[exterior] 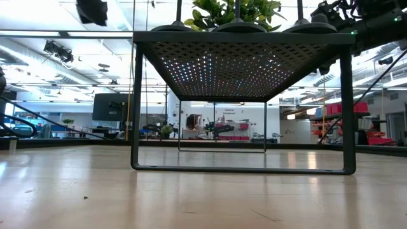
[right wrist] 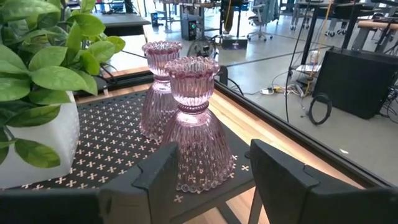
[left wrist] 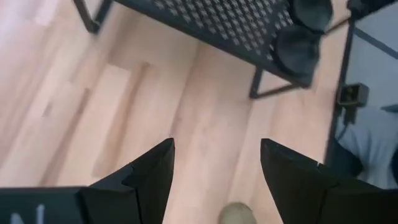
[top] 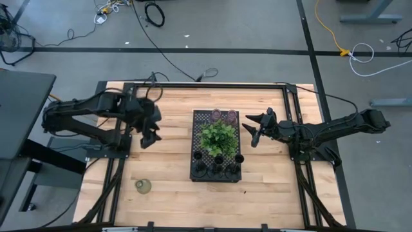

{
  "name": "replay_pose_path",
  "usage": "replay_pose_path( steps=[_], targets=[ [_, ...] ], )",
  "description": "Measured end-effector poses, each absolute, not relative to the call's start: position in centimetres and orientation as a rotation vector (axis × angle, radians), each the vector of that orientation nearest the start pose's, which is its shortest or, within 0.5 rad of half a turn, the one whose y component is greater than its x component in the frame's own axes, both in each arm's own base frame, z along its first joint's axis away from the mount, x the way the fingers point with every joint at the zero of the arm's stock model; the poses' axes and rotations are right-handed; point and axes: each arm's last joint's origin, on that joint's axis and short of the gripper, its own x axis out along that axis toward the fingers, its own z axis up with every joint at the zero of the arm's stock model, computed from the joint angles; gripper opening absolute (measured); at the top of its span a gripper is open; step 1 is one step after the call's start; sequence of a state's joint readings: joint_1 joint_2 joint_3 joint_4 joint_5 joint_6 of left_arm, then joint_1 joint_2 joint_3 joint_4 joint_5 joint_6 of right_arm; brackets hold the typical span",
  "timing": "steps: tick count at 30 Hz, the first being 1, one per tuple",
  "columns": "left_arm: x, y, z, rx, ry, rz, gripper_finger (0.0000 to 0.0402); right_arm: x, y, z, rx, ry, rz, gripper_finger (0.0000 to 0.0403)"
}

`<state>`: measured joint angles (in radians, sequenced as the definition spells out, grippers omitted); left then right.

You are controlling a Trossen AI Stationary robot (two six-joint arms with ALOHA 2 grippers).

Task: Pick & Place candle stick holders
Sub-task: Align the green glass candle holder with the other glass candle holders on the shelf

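Note:
Two pink ribbed glass holders (top: 224, 116) stand at the far end of the black perforated tray (top: 196, 129); they also show in the right wrist view (right wrist: 198, 124). Several black holders (top: 219, 164) stand on their round bases at the tray's near end. An olive-green holder (top: 143, 186) stands on the table near the front left; it also shows in the left wrist view (left wrist: 238, 214). My left gripper (top: 151, 135) is open above the table, left of the tray. My right gripper (top: 252, 129) is open just right of the tray, its fingers pointing at the nearer pink holder without touching it.
A green leafy plant (top: 217, 134) in a white pot (right wrist: 37, 143) stands in the tray's middle. The tray stands raised on thin legs (exterior: 135, 114). Black rails (top: 293, 122) run along the table's sides. Bare wood lies left and right of the tray.

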<state>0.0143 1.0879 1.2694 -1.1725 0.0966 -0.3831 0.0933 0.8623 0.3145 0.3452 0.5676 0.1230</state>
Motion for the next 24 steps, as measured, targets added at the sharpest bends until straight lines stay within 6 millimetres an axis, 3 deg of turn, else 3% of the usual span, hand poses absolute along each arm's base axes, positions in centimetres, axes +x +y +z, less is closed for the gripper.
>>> replay_pose_path(
  steps=[17,24],
  targets=[
    [14.8,-9.0,35.7,-0.462,1.010,0.193,0.0238,18.0,0.1,20.9,0.056,0.165,-0.484,0.0201],
    [13.5,-13.2,34.7,-0.492,1.011,0.210,0.0238,18.0,0.1,20.9,0.064,0.161,-0.483,0.0201]
  ],
)
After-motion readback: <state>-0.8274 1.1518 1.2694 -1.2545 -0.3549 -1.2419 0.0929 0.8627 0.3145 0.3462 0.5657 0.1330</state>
